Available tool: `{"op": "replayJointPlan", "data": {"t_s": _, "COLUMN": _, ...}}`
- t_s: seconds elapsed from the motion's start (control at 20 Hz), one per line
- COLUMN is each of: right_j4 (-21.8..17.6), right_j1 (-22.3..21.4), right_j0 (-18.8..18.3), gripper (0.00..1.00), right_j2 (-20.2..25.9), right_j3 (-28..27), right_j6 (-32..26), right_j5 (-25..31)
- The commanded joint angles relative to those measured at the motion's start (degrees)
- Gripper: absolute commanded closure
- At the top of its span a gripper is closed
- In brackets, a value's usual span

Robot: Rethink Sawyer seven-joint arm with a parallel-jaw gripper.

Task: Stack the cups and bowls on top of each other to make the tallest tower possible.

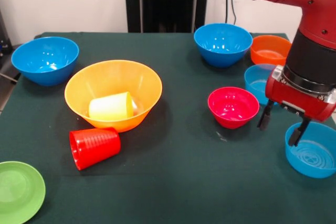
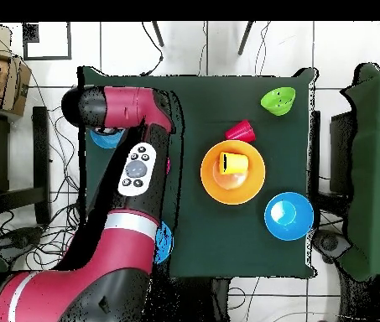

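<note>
Nearest you in the front view, the light green bowl [image 1: 20,190] lies at the table's corner, cut off by the picture's edge and well apart from the jaws. The gripper [image 1: 281,128] hangs with its jaws spread and empty; one finger stands over the rim of the pale blue bowl [image 1: 312,150], the other outside it, between that bowl and the pink-red bowl [image 1: 233,106].

You should expect all of these to be light, stiff and glossy, so slippery under the pads. A rim pinch, one finger inside the wall and one outside, looks the likeliest hold; the thin rim may flex a little and a light bowl could tip or skate if nudged.

The tower so far is only its base: the big yellow-orange bowl [image 1: 113,94], far from the jaws across the green table [image 1: 184,171], with the yellow cup [image 1: 111,106] lying on its side inside. The red cup [image 1: 94,147] lies on its side too, touching that bowl's outer wall.

Behind the gripper, the second pale blue bowl [image 1: 259,81] and the orange bowl [image 1: 270,49] are partly covered by the arm [image 1: 310,35]. Two deep blue bowls [image 1: 223,44] [image 1: 45,60] sit clear. From overhead the arm hides the gripper and most of the bowls near it, so you cannot check the fingers' alignment there.
</note>
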Motion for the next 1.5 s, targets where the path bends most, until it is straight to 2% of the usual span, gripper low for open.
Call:
{"op": "replayJointPlan", "data": {"t_s": 0.05, "right_j4": -2.2, "right_j1": 2.0, "right_j0": 0.4, "gripper": 0.0, "right_j2": 7.7, "right_j3": -2.8, "right_j6": -3.0, "right_j5": 4.6}}
{"op": "replayJointPlan", "data": {"t_s": 0.6, "right_j4": -1.6, "right_j1": 4.2, "right_j0": 0.9, "gripper": 0.0, "right_j2": 8.4, "right_j3": -5.2, "right_j6": -2.0, "right_j5": 4.4}}
{"op": "replayJointPlan", "data": {"t_s": 1.0, "right_j4": -2.7, "right_j1": 8.5, "right_j0": 1.9, "gripper": 0.0, "right_j2": 6.3, "right_j3": -11.6, "right_j6": -1.5, "right_j5": 7.1}}
{"op": "replayJointPlan", "data": {"t_s": 1.1, "right_j4": -2.8, "right_j1": 10.0, "right_j0": 2.0, "gripper": 0.0, "right_j2": 5.8, "right_j3": -13.7, "right_j6": -1.4, "right_j5": 8.0}}
{"op": "replayJointPlan", "data": {"t_s": 1.25, "right_j4": -2.7, "right_j1": 14.4, "right_j0": 2.4, "gripper": 0.0, "right_j2": 4.3, "right_j3": -20.4, "right_j6": -0.1, "right_j5": 9.9}}
{"op": "replayJointPlan", "data": {"t_s": 1.5, "right_j4": 0.3, "right_j1": 21.8, "right_j0": 2.5, "gripper": 0.0, "right_j2": 3.3, "right_j3": -31.2, "right_j6": 3.3, "right_j5": 11.5}}
